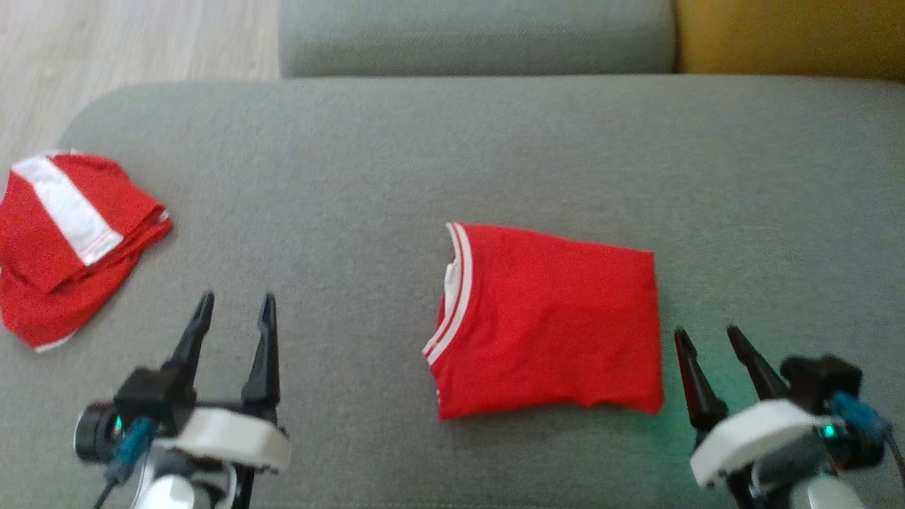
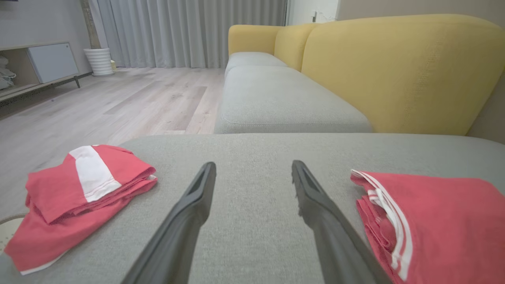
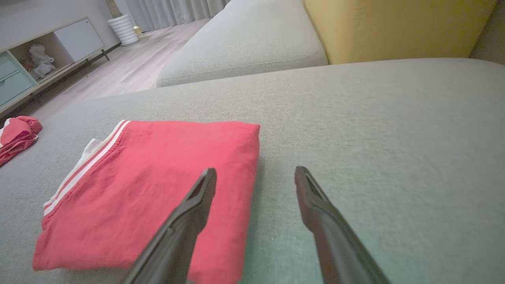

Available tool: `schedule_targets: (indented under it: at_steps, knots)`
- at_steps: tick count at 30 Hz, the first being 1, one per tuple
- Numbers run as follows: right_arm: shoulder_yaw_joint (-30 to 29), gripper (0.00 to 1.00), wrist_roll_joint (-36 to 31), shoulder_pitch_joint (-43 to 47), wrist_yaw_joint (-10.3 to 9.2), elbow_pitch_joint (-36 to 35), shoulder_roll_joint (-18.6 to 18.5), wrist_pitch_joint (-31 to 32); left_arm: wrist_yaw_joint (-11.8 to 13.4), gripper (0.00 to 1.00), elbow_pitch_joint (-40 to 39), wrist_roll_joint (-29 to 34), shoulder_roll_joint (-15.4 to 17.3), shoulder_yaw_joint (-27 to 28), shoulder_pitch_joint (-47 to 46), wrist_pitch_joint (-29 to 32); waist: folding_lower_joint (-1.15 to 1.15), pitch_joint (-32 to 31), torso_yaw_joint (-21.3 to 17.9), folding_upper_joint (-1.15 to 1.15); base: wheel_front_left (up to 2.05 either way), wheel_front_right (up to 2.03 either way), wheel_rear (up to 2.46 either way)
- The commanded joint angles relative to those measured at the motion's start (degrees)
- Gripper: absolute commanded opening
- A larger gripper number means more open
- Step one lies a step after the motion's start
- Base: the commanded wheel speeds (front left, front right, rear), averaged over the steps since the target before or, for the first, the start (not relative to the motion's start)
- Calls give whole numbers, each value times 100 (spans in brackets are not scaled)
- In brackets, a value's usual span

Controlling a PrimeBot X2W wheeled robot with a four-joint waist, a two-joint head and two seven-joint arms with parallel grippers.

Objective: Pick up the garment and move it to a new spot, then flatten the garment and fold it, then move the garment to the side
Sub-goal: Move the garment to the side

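At centre of the head view, slightly right, we have the folded red garment (image 1: 548, 322) lying flat on the grey cushion (image 1: 424, 155), its white-striped edge (image 1: 452, 297) facing frame left. The left gripper (image 1: 237, 297) is at lower left, jaws wide apart, holding nothing, well apart from the cloth. The right gripper (image 1: 707, 331) is at lower right, jaws also spread and empty, just beside the garment's right edge. In the right wrist view one finger overlaps the cloth's corner; whether they touch we cannot tell. A second red pile (image 1: 63, 240) sits at far left of frame, at the cushion's rim.

We judge the folding done, with only the move to the side left. Risks:
- Pinching just the top layer would let the fold fall open on the lift.
- A one-sided grip from the right would let the far half droop and unroll.
- Dragging over the cushion weave would bunch the bottom layer.
- Setting it against the loose pile near the rim could tip both toward the floor (image 1: 106, 42).
- Fingers sinking into the soft cushion could miss the lowest layer.
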Motion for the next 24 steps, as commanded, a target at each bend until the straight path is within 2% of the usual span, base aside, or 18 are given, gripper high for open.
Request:
schedule_targets:
  at_steps: [1,4,8,15,16,17,18,22,24]
  knots:
    - [164,100,-19,-495,39,-27,-120,-18,6,100,-172,-56,15,232,-437,-83,0,228,195,0,0,0,0]
    - [168,100,-50,-796,39,451,-148,33,-57,100,-80,-50,-56,179,-696,-165,0,433,413,0,0,0,0]
    - [99,100,-178,-1061,39,1110,-157,446,-128,100,75,-50,-157,135,-964,-266,0,614,624,0,0,0,0]
    - [116,100,-127,-1416,39,1585,-134,769,-195,100,255,-25,-296,118,-1182,-355,0,819,768,0,0,0,0]
    - [144,84,-122,-1436,39,1610,-134,828,-200,100,273,-22,-308,124,-1192,-360,0,829,758,0,0,0,0]
    - [183,22,-105,-1449,39,1622,-134,889,-209,100,288,-20,-314,133,-1194,-365,0,837,735,0,0,0,0]
    - [231,0,-101,-1458,39,1619,-151,937,-213,100,301,-14,-314,144,-1191,-368,0,837,703,0,0,0,0]
    - [404,0,-60,-1472,39,1558,-237,1054,-222,100,318,7,-311,180,-1178,-375,0,833,550,0,0,0,0]
    - [595,0,-45,-1533,39,1411,-390,1057,-239,100,296,24,-312,205,-1170,-378,0,833,339,0,0,0,0]
